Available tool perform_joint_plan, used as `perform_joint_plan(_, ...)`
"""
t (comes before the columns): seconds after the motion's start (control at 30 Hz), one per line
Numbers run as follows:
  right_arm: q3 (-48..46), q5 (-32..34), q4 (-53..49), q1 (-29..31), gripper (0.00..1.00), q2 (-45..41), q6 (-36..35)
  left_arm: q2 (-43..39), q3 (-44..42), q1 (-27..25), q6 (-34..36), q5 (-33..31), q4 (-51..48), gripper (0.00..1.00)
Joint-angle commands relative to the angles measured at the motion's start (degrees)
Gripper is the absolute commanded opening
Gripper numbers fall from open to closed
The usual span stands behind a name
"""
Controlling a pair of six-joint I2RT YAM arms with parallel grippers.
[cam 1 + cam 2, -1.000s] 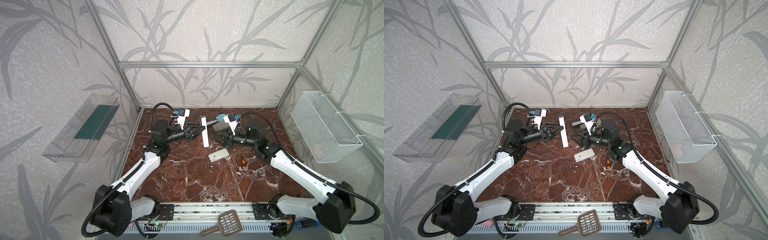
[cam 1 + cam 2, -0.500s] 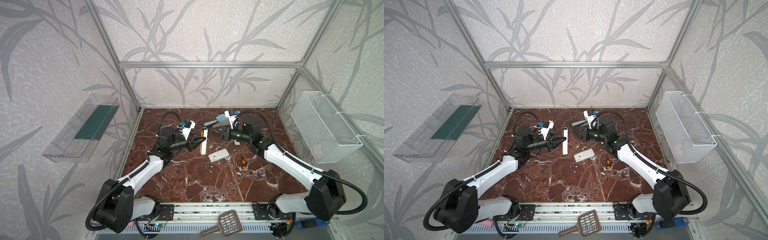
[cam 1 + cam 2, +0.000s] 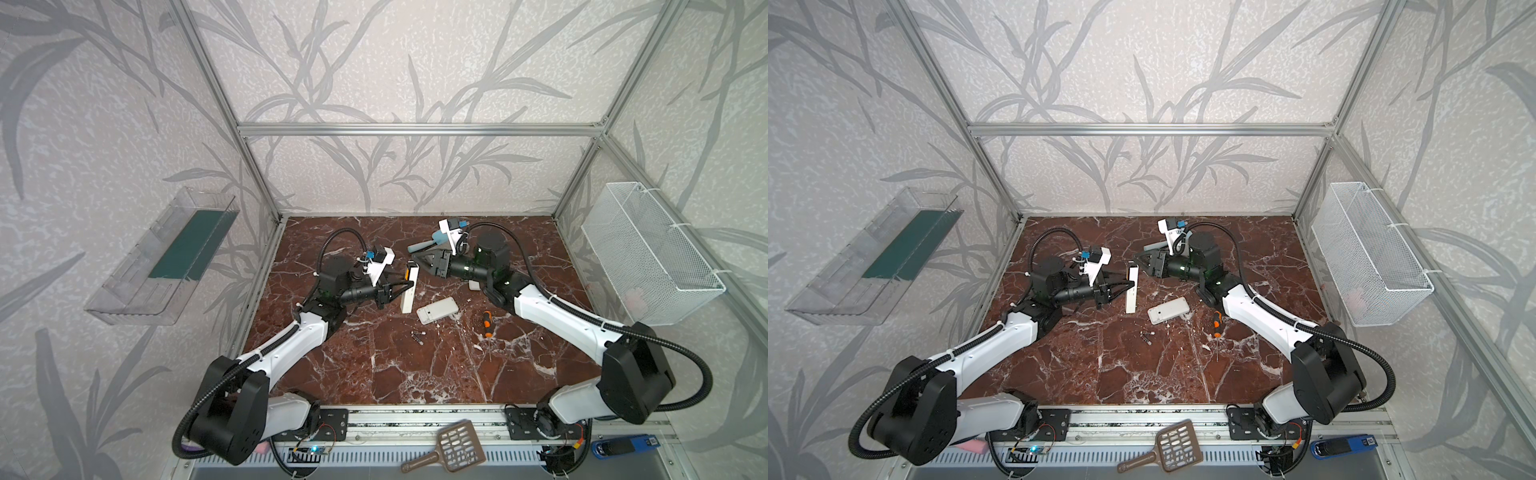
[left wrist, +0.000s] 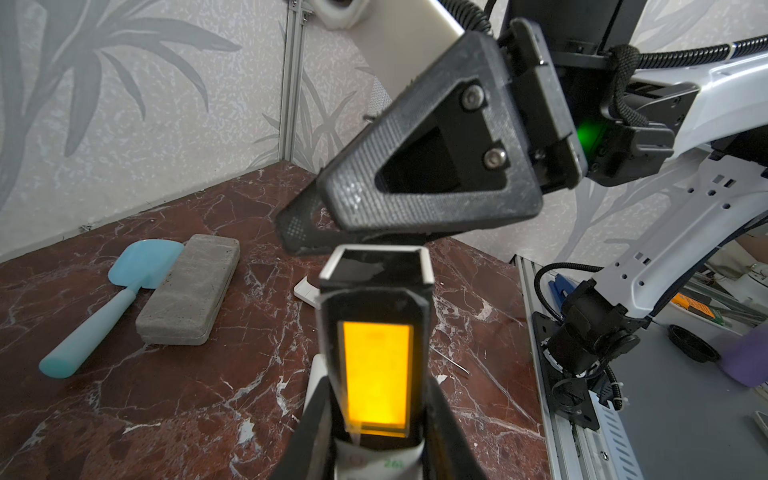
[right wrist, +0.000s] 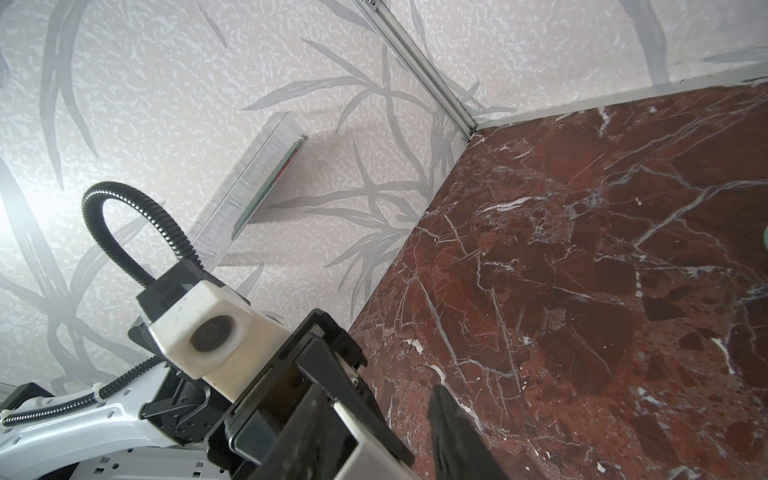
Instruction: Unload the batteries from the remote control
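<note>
1. Left wrist view: the left gripper [image 4: 376, 395] pinches the remote control [image 4: 374, 307] by its long edges. The lit orange display faces the camera and the far end is raised off the marble table [image 3: 374, 374].
2. The right gripper [image 4: 305, 212] stands at that far end. In the right wrist view its jaws are spread, the end of the remote control appears to sit between them, and a gap shows on one side. No grip is made.
3. Two small dark batteries [image 3: 417, 336] lie on the table in both top views, nearer the arm bases than the remote control and well apart from it. The battery bay is not visible, so whether any cells remain inside cannot be told.
4. Judgement: the step in hand is a second hold on the far end, to turn or open the back.
5. Recommended:
   - Centre the right jaws on the end's edges and close them squarely, clear of the display.
   - Hold the left pinch firm until the right grip is sure.
   - Work low over the table, so that a cell dropping from the remote control does not roll far.
</note>
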Motion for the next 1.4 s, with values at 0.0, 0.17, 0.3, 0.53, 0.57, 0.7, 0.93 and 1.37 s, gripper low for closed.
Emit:
perform_joint_plan(0.0,0.1,-1.1,3.5,0.5,0.41,0.3,1.3,0.5,-0.4,-0.2,-2.1,1.9,6.2,0.00)
perform_joint_plan(0.17,-0.6,-1.2,3.9,0.7,0.40,0.5,2.1,1.1,-1.3,-0.2,-4.2,1.8,9.7,0.00)
perform_joint_plan(0.3,-1.2,-1.3,5.1,1.1,0.37,1.1,3.2,1.8,-1.5,-0.2,-6.0,1.8,12.1,0.00)
perform_joint_plan(0.53,-1.8,-2.3,9.2,1.1,0.26,3.5,6.5,3.6,-1.5,-0.2,-7.5,2.2,14.5,0.00)
perform_joint_plan(0.57,-1.8,-2.3,9.3,1.2,0.25,3.9,6.6,3.8,-1.5,-0.1,-7.4,2.1,14.5,0.00)
perform_joint_plan(0.7,-2.0,-1.9,9.7,1.1,0.18,5.6,6.3,5.4,-1.5,0.0,-6.2,1.3,14.5,0.00)
perform_joint_plan(0.93,-1.0,-2.1,13.2,1.0,0.09,11.5,7.5,11.4,-0.8,0.9,-8.6,1.0,20.4,0.00)
perform_joint_plan(1.37,1.2,-5.6,24.5,-1.4,0.05,24.4,14.2,25.4,0.7,4.0,-21.4,1.8,40.0,0.00)
